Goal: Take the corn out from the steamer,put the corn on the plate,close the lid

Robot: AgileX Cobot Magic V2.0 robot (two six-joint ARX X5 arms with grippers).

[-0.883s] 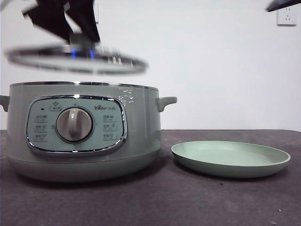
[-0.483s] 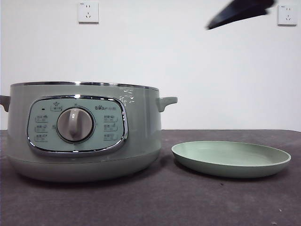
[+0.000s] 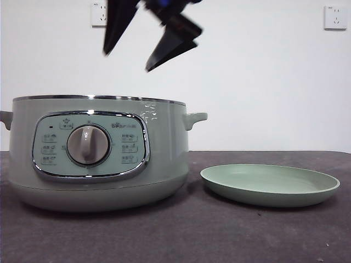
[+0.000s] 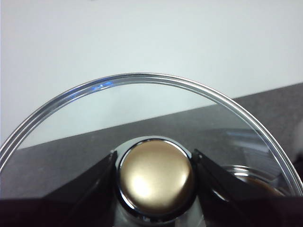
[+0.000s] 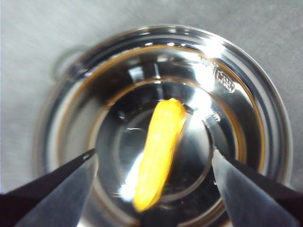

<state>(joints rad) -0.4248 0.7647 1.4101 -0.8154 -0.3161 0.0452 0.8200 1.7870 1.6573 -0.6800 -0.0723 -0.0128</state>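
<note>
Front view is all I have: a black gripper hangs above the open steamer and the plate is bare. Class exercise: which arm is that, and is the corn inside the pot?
Observer: That is the right gripper, jaws open; its wrist view looks straight down into the steamer.
Operator: And the corn?
Observer: The corn lies on the shiny pot floor, between the spread jaws but not yet touched.
Operator: Where did the lid go?
Observer: The left gripper is shut on the lid's knob, holding it off the pot.
</note>
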